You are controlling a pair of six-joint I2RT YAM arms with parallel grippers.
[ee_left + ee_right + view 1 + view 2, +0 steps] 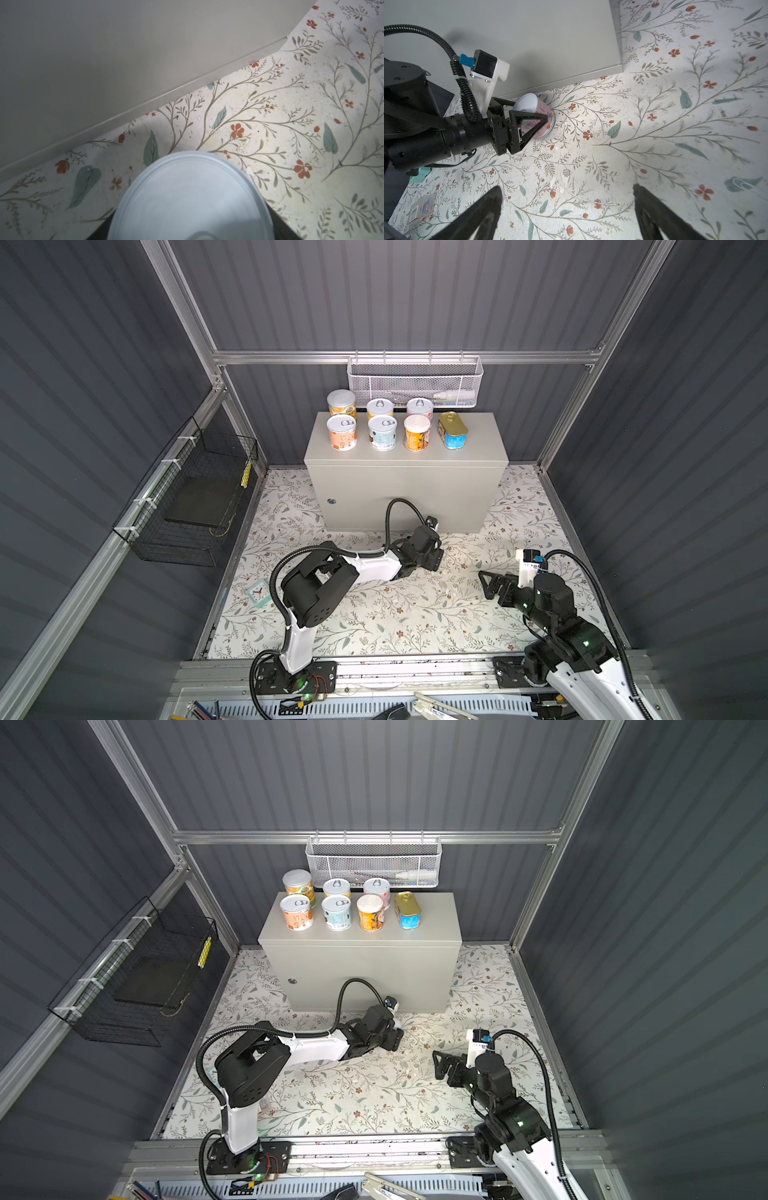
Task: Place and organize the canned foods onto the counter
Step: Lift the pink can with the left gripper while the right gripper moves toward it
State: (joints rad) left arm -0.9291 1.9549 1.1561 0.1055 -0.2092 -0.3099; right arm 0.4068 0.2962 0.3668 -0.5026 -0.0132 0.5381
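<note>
On the floral mat [395, 614], your left gripper [532, 110] brackets the upright pink-labelled round can [527, 101] just before the beige-grey metal counter [399, 485]; whether it squeezes, cannot tell; print unreadable. Your right gripper [566, 187], near right, gapes empty. Six round cans [382, 433] and a gold tin [453, 431] stand on top.

Soft, even overhead light fills both top views; the walls [83, 364] are dim. In the left wrist view the near can [191, 197] is blurred, probably out of focus.
</note>
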